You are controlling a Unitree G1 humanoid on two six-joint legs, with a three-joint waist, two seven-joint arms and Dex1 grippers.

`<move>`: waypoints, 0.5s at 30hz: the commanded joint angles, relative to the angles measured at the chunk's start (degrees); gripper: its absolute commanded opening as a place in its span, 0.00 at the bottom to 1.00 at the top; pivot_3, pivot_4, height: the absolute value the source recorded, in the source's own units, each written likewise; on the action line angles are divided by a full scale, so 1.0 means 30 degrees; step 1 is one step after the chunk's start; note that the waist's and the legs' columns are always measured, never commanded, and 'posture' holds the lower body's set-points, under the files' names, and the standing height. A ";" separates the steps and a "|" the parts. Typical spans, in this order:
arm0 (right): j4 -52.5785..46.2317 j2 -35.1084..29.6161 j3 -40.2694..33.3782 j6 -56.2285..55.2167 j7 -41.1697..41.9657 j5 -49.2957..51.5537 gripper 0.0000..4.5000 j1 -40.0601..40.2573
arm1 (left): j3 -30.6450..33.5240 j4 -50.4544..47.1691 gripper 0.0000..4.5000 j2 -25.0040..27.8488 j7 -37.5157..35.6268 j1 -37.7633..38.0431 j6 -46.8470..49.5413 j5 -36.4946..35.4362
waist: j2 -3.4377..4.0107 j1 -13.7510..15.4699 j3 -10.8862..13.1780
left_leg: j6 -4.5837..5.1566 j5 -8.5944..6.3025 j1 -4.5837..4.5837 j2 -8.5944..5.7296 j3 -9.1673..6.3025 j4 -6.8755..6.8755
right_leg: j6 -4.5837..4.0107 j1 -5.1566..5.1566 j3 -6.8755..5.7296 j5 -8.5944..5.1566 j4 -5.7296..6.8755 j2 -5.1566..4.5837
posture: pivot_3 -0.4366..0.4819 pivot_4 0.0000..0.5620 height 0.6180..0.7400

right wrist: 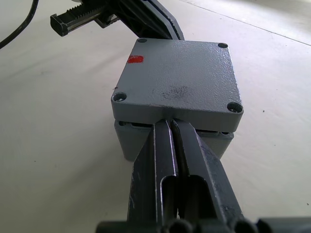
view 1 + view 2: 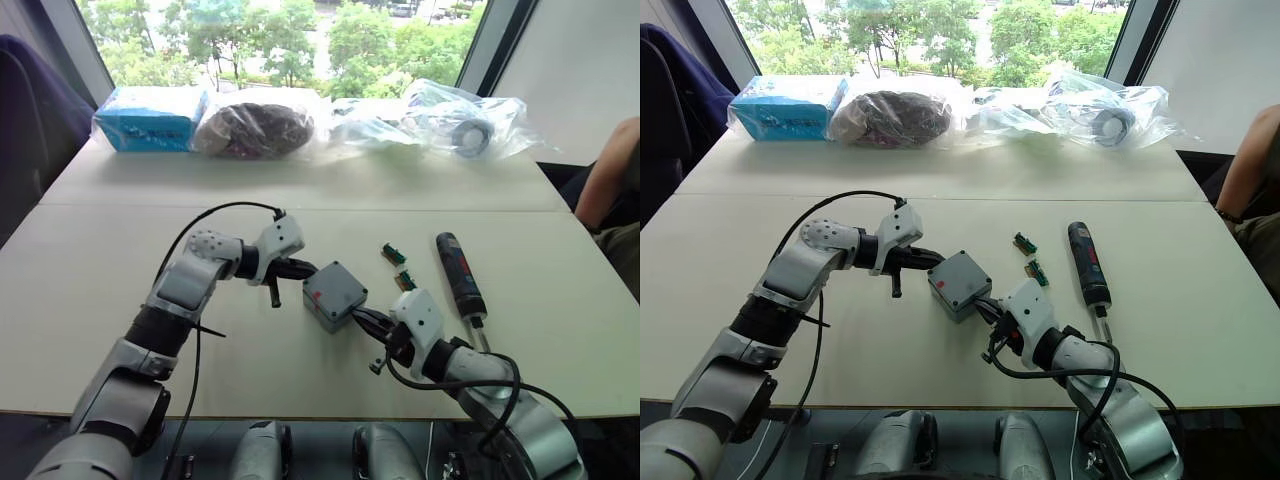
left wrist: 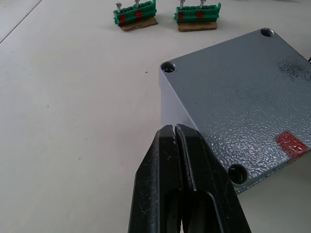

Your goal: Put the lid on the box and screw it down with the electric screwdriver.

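We observe the lid (image 1: pixel 177 77) seated on top of the box (image 1: pixel 127 141), slightly askew, with a seam visible between the two halves; a red mark sits on the lid's upper face near one corner. The assembly rests on the counter (image 2: pixel 90 300) between the two arms. The left claw (image 3: pixel 174 133) has its fingers pressed together, gripping nothing, with the tips touching the side of the assembly near a corner. The right claw (image 1: pixel 171 125) likewise has its fingers closed against each other and empty, the tips meeting the seam on the opposite side. The electric screwdriver (image 2: pixel 459 274) lies flat on the counter to the right of the box, apart from both claws. Two small green pieces (image 3: pixel 137 13) lie between box and screwdriver.
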 commanded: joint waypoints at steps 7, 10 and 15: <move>-0.1018 -0.0116 -0.0237 -0.0406 -0.0038 0.0227 0.01 -0.0148 | -0.0757 -0.1242 0.00 0.0124 -0.0715 0.0180 -0.0643 -0.0134 | 0.0000 -0.0001 0.0000 | 0.0000 0.0000 0.0000 0.0000 0.0000 0.0000 | 0.0000 -0.0001 0.0000 0.0000 -0.0001 0.0000 | 0.48 0.27 1.00; -0.1007 -0.0124 -0.0229 -0.0442 -0.0031 0.0241 0.01 -0.0153 | -0.0791 -0.1182 0.00 0.0047 -0.0626 0.0177 -0.0744 -0.0040 | 0.0000 0.0002 0.0000 | 0.0000 0.0000 0.0000 0.0000 0.0000 0.0000 | 0.0000 -0.0002 0.0000 0.0000 0.0000 0.0000 | 0.48 0.27 1.00; -0.1070 -0.0213 -0.0370 -0.0441 -0.0007 0.0285 0.01 -0.0060 | -0.0743 -0.0574 0.00 -0.0059 -0.0266 0.0077 -0.1167 0.0400 | 0.0000 0.0011 0.0000 | 0.0000 0.0000 0.0000 0.0000 0.0000 0.0000 | 0.0000 0.0000 0.0000 0.0000 -0.0001 0.0000 | 0.48 0.27 1.00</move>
